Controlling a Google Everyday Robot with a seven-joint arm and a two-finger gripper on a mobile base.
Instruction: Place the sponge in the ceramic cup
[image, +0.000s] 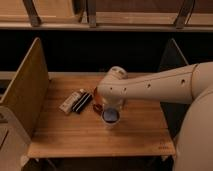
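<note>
The pale ceramic cup (110, 120) stands near the middle of the wooden table (60, 135). A blue-grey patch fills its mouth, which is the sponge (111, 116) lying in the cup. My gripper (116, 105) hangs just above and behind the cup's rim, mostly hidden by the white wrist of my arm (150, 90), which reaches in from the right.
A black-and-white striped boxy object (76, 101) lies left of the cup. An orange dish (96, 99) peeks out from behind my arm. A wooden side panel (25, 95) stands on the left and a dark panel (172, 65) on the right.
</note>
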